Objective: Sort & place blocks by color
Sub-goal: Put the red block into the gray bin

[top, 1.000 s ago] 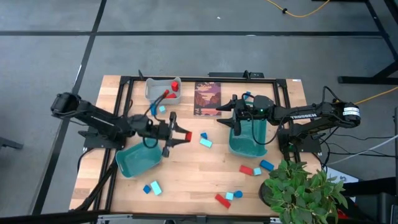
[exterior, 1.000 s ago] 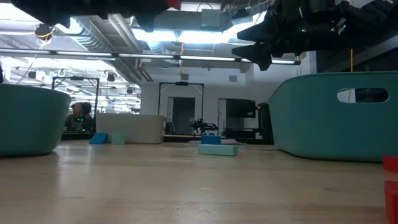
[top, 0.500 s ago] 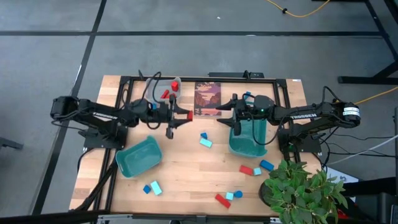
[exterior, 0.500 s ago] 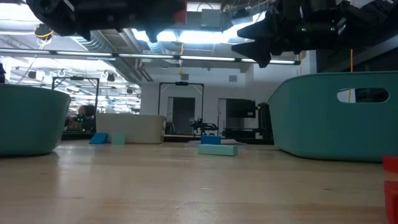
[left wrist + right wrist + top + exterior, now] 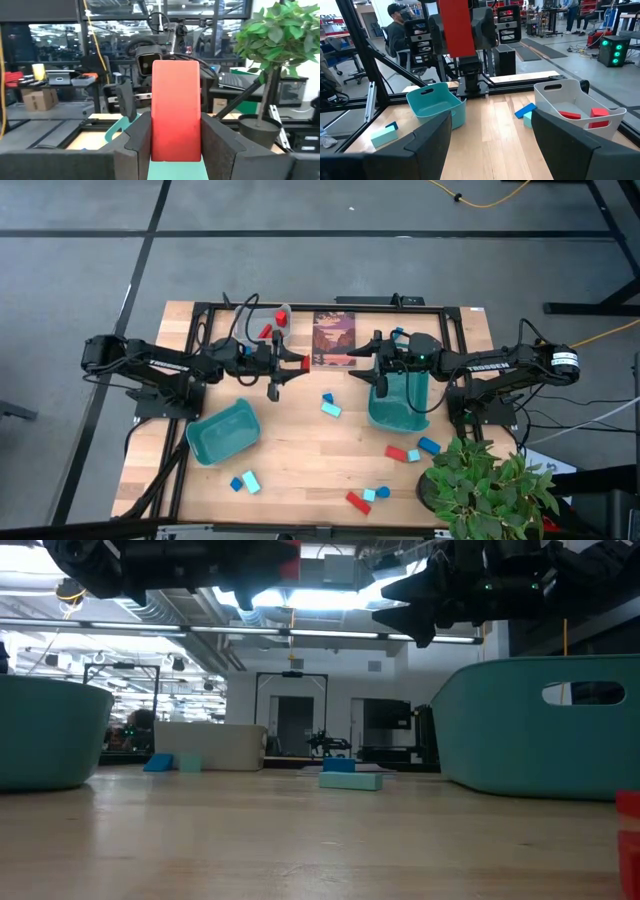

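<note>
Left gripper (image 5: 297,366) — fingers (image 5: 137,135) clamped on a red block (image 5: 176,110), raised above the bench (image 5: 300,465) just beside the grey bin (image 5: 247,326), which holds red blocks (image 5: 580,114). Right gripper (image 5: 366,364) — fingers (image 5: 427,137) spread wide, holding nothing, over the right teal bin (image 5: 400,412). Second teal bin (image 5: 222,434) lies nearer the front. Loose blocks (image 5: 330,404) — red, blue and cyan — are scattered on the bench; picture card (image 5: 333,338) at the rear.

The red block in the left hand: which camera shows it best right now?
The left wrist view: the red block fills the frame, upright between the left hand's fingers. The right wrist view shows it cut off by the top edge, the high view only a red speck, the low view a corner.
</note>
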Controlling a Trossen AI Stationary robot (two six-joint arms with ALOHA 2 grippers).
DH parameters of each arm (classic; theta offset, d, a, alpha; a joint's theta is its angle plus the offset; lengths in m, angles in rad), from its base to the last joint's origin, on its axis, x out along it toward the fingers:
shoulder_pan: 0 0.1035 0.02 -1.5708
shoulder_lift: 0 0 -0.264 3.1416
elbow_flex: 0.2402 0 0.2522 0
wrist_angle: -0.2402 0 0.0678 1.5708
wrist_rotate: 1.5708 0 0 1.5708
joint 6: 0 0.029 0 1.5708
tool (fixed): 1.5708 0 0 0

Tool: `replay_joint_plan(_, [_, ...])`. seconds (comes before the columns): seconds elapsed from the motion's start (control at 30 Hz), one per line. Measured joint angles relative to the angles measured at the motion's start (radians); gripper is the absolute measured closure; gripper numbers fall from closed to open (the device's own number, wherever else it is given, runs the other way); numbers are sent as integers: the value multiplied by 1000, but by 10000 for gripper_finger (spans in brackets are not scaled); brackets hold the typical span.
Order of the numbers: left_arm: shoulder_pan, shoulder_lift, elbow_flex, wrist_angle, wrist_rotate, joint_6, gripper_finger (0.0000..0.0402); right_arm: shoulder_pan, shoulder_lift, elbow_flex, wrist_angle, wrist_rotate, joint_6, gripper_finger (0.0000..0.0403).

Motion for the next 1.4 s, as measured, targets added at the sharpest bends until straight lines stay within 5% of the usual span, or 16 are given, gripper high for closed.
replay_joint_plan(0.27, [15,0,23,-60,-270,25,277,0,0,0,0,0,0,126])
replay_joint_plan(0.43, [99,5,166,-434,-477,20,277,0,0,0,0,0,0,126])
replay_joint_plan(0.67, [253,42,369,-832,-605,0,277,0,0,0,-2,0,0,126])
replay_joint_plan(0.97, [481,43,554,-1225,-603,-34,277,0,0,0,-3,0,0,126])
replay_joint_plan(1.2, [587,43,587,-1376,-517,-60,277,0,0,0,-4,0,0,126])
replay_joint_plan(1.4, [676,104,588,-1536,-324,-149,277,0,0,0,-4,0,-4,126])
